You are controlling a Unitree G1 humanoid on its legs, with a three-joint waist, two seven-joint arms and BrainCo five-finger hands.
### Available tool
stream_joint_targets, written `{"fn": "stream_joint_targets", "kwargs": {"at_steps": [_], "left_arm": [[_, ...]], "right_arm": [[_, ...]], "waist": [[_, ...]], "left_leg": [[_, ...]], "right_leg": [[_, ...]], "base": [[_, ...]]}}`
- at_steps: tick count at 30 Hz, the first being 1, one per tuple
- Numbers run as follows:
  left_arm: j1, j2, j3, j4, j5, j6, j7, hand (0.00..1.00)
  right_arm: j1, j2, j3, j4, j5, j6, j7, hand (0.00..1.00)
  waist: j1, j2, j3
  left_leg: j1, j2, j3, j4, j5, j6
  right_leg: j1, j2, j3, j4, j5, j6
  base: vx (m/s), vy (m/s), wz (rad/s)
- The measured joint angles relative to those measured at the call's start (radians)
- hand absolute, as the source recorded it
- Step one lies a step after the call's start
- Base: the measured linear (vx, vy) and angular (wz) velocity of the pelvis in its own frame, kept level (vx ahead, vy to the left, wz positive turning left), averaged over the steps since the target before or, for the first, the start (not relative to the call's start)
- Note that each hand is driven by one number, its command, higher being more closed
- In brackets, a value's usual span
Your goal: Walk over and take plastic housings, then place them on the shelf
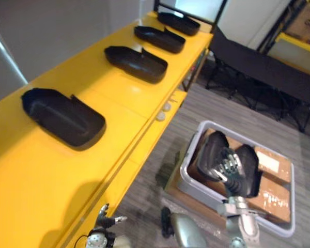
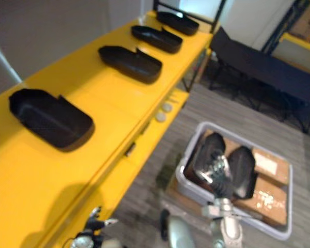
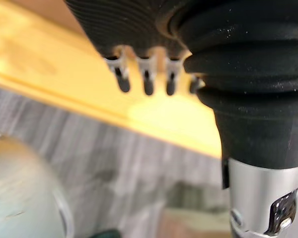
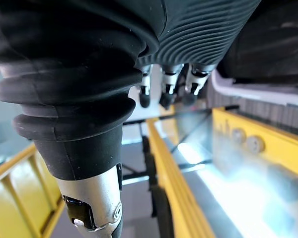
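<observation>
Grey plank floor (image 1: 144, 194) beside a long yellow shelf (image 1: 51, 170). Four black plastic housings (image 1: 64, 118) lay in a row along the shelf top, well apart from one another and hollow side down. The stretch of shelf nearest the robot was bare. Two more housings (image 1: 212, 150) stood tilted in a grey bin (image 1: 186, 175) on the floor just beside the shelf. They leaned on cardboard boxes (image 1: 274, 178), which took up the rest of the bin. The right hand (image 1: 226, 168) was over the bin, between these two housings; its fingers were spread and gripped neither one. The left hand (image 1: 106, 221) hung by the shelf's front edge, fingers loose and holding nothing. Judged progress: four placements were done, and two housings remained to be lifted and carried to the shelf. The step in hand appeared to be the pick-up from the bin.
</observation>
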Motion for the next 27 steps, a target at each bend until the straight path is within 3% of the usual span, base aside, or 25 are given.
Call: {"fn": "stream_joint_targets", "kwargs": {"at_steps": [1,2,3,4,5,7,8,10,13,16,22,27], "left_arm": [[-0.004,-0.002,-0.001,0.008,-0.004,-0.004,0.001,0.0],[-0.001,-0.005,-0.007,0.007,-0.012,-0.012,0.003,0.0],[0.005,-0.014,-0.009,0.008,-0.015,-0.017,0.002,0.0],[-0.002,-0.015,-0.007,0.013,-0.026,-0.017,0.003,0.0],[0.002,0.004,-0.009,0.025,-0.033,-0.021,0.004,0.0],[0.003,0.038,-0.002,0.032,-0.041,-0.026,0.009,0.0],[-0.005,0.052,0.004,0.037,-0.043,-0.031,0.014,0.0],[-0.022,0.049,0.028,0.049,-0.054,-0.04,0.025,0.0],[-0.032,0.031,0.042,0.059,-0.132,-0.051,0.036,0.0],[-0.03,0.029,0.044,0.065,-0.197,-0.074,0.038,0.0],[-0.033,0.023,0.043,0.032,-0.208,-0.13,0.043,0.0],[-0.051,-0.035,0.043,-0.041,-0.238,-0.121,0.049,0.0]], "right_arm": [[-0.018,0.002,0.02,0.019,0.0,0.0,-0.003,0.0],[-0.03,-0.004,0.032,0.036,0.0,0.0,-0.004,0.0],[-0.031,-0.013,0.037,0.039,0.0,0.0,-0.003,0.0],[-0.051,-0.008,0.037,0.064,-0.001,0.0,0.0,0.0],[-0.059,-0.004,0.04,0.088,-0.001,0.002,0.001,0.0],[-0.069,0.004,0.062,0.088,0.001,0.001,0.002,0.0],[-0.086,0.006,0.073,0.084,0.002,0.001,0.003,0.0],[-0.105,0.002,0.075,0.086,0.003,0.001,-0.001,0.0],[-0.15,-0.016,0.072,0.116,0.0,0.001,-0.046,0.0],[-0.155,-0.021,0.044,0.11,-0.002,-0.002,-0.067,0.0],[-0.149,-0.059,-0.08,0.098,-0.017,0.004,-0.129,0.0],[-0.202,-0.066,-0.121,0.091,-0.056,0.003,-0.178,0.0]], "waist": [[0.008,0.001,-0.002],[0.024,0.022,-0.01],[0.035,0.047,-0.023],[0.032,0.045,-0.023],[0.042,0.044,-0.013],[0.039,0.021,-0.002],[0.038,0.003,0.029],[0.042,0.012,0.075],[0.043,0.043,0.141],[0.043,0.032,0.156],[0.035,0.03,0.167],[0.037,0.032,0.187]], "left_leg": [[-0.058,0.002,-0.007,0.049,0.047,0.029],[-0.067,0.014,-0.029,-0.026,0.072,0.039],[-0.054,0.03,-0.031,-0.073,0.072,0.012],[-0.053,0.024,-0.02,-0.109,0.077,0.002],[-0.062,0.027,-0.008,-0.102,0.079,0.0],[-0.12,0.033,-0.017,-0.048,0.078,-0.001],[-0.145,0.036,-0.024,-0.015,0.077,-0.003],[-0.189,0.051,-0.033,0.036,0.075,-0.008],[-0.204,0.066,-0.038,0.054,0.078,-0.017],[-0.194,0.044,-0.02,-0.007,0.092,-0.039],[-0.203,0.006,-0.011,-0.023,0.103,-0.032],[-0.231,-0.036,-0.062,-0.036,0.112,-0.015]], "right_leg": [[0.001,0.01,0.017,-0.081,0.098,-0.017],[0.015,0.035,0.046,-0.174,0.163,0.001],[0.013,0.048,0.042,-0.179,0.163,-0.006],[-0.001,0.009,0.008,-0.095,0.064,-0.027],[0.01,-0.03,-0.014,-0.068,0.036,-0.001],[0.032,-0.05,0.0,-0.116,0.048,0.062],[0.031,-0.052,-0.01,-0.127,0.033,0.082],[0.031,-0.043,-0.02,-0.162,0.028,0.089],[0.028,-0.017,-0.006,-0.19,0.06,0.083],[0.002,-0.018,0.032,-0.223,0.083,0.08],[-0.007,-0.041,0.049,-0.293,0.133,0.09],[0.001,-0.066,0.043,-0.342,0.185,0.106]], "base": [[-0.11,-0.029,-0.83],[-0.09,-0.01,-0.87],[-0.03,0.007,-0.66],[0.04,0.024,-0.5],[0.03,0.0,-0.33],[-0.04,-0.116,-0.06],[-0.09,-0.18,0.12],[-0.12,-0.18,0.04],[-0.15,-0.113,-0.17],[-0.14,-0.062,-0.36],[-0.08,0.012,-0.13],[0.01,0.039,0.1]]}}
